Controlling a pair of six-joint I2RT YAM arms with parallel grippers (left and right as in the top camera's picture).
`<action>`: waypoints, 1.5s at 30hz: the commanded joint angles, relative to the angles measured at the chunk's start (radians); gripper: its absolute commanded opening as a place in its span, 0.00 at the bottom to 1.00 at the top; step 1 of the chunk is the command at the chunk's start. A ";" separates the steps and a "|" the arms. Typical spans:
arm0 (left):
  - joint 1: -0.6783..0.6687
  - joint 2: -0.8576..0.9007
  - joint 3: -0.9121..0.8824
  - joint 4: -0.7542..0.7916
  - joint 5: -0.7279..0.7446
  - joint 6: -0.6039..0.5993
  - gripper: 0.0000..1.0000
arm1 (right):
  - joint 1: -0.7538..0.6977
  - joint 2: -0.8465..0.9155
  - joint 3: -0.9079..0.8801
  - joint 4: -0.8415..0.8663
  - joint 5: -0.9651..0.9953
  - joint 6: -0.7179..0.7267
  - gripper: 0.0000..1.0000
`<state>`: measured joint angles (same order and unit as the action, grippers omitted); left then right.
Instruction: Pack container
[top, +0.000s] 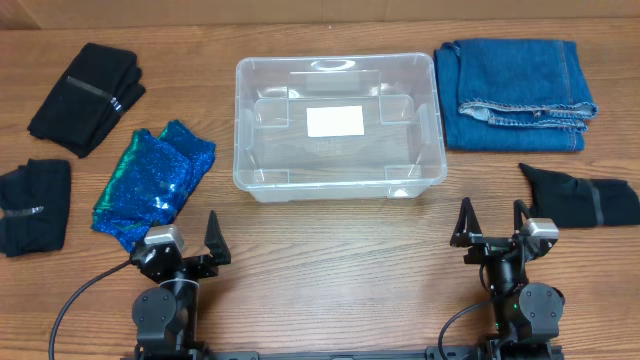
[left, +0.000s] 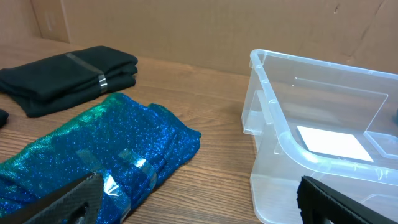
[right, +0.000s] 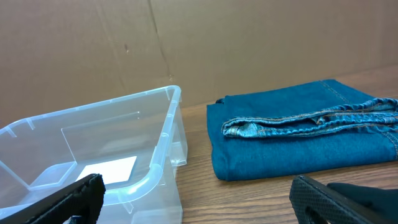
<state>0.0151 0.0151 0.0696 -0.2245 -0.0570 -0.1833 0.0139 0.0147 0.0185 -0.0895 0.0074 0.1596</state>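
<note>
Nearest the viewer, at the near edge of the surface, the left gripper (top: 185, 240) and the right gripper (top: 492, 225) stand side by side. The fingers of each are spread apart and hold nothing.

The container (top: 237, 110) lies beyond them, toward the far side and about midway between the two arms, so neither arm is clearly nearer. Its long axis runs left to right, with one long wall facing the grippers. In the left wrist view it sits ahead and to the right of the fingers (left: 62, 202); in the right wrist view it sits ahead and to the left.

It is a clear rectangular tub with rounded corners and a rimmed lip. It stands upright and open, and the white label (top: 334, 121) shows through on its floor. Nothing is packed in it yet.

Around it on the surface:
- To the left, near the left arm, a blue-green sequined cloth (top: 155, 185) and two black folded bundles (top: 88, 95), (top: 35, 205).
- To the far right, folded blue jeans (top: 515, 90).
- To the near right, close to the right arm, a black banded bundle (top: 585, 200). It may be socks, but the view is too coarse to say.
</note>
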 joint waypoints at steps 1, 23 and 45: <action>0.008 -0.011 -0.002 0.000 0.002 0.012 1.00 | 0.002 -0.012 -0.011 0.005 0.006 -0.003 1.00; 0.008 0.016 0.153 -0.021 0.103 -0.019 1.00 | 0.002 -0.012 -0.011 0.005 0.006 -0.003 1.00; 0.008 1.279 1.528 -1.064 0.077 0.250 1.00 | 0.002 -0.012 -0.011 0.005 0.006 -0.003 1.00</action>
<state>0.0151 1.1797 1.4788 -1.2385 0.0223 -0.0067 0.0139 0.0147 0.0185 -0.0898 0.0074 0.1596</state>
